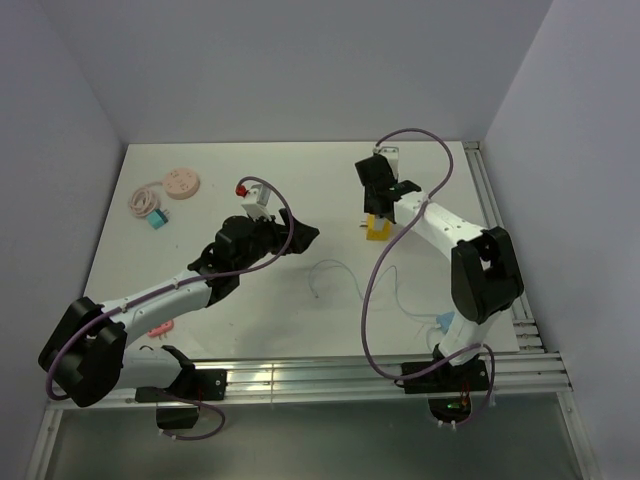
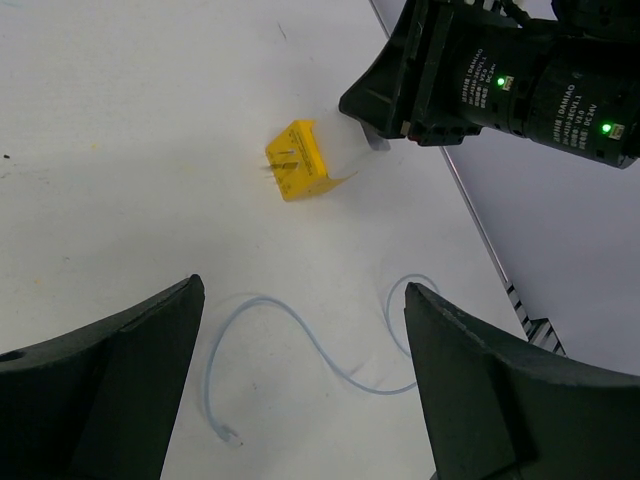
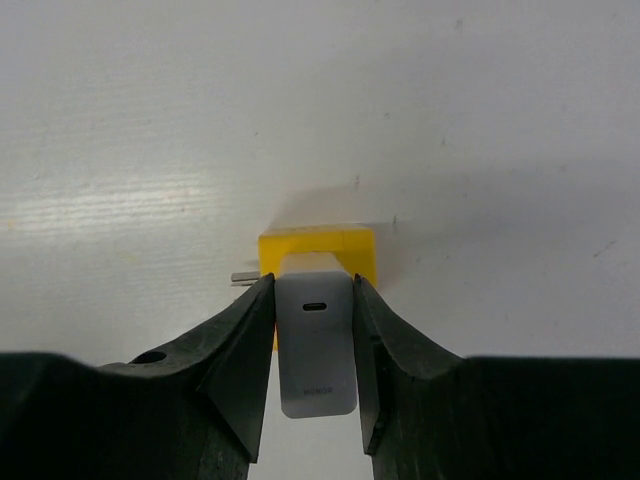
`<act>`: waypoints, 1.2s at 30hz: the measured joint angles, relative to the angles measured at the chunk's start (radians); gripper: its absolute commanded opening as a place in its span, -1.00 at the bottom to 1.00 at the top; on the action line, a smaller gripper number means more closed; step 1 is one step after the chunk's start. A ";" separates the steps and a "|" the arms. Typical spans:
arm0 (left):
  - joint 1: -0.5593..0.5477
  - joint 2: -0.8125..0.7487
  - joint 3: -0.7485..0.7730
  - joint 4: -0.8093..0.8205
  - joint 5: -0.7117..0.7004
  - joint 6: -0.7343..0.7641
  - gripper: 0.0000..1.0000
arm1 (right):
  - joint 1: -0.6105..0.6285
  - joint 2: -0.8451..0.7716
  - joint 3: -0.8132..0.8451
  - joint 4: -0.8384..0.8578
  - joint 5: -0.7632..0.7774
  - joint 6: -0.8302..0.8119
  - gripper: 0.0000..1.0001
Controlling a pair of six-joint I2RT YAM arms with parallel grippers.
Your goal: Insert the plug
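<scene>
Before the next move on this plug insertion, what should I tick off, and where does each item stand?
1. Grip: right gripper clamped on the charger: ok, fingers press both sides.
2. Charger's USB-C port facing out, unblocked: ok.
3. Readiness: left gripper open and empty: ok.
4. The cable has its free end in sight on the table: ok.
5. Cable picked up by left gripper: not ok, it lies loose.
6. Plug orientation against the port: cannot tell, too small.
</scene>
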 measured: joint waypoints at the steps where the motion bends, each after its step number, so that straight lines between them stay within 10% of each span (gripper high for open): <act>1: 0.000 0.000 0.000 -0.001 0.000 0.000 0.75 | 0.000 -0.005 0.000 -0.007 -0.016 -0.001 -0.01; 8: 0.000 0.000 0.001 -0.035 0.001 0.002 0.77 | 0.021 -0.008 0.046 -0.197 -0.188 0.001 0.76; 24: -0.003 0.017 0.110 -0.209 0.085 0.023 0.81 | -0.020 -0.327 -0.005 -0.263 -0.178 0.036 0.63; 36: -0.021 0.060 0.145 -0.265 0.151 0.023 0.83 | -0.031 -0.087 0.076 -0.263 -0.238 -0.019 0.47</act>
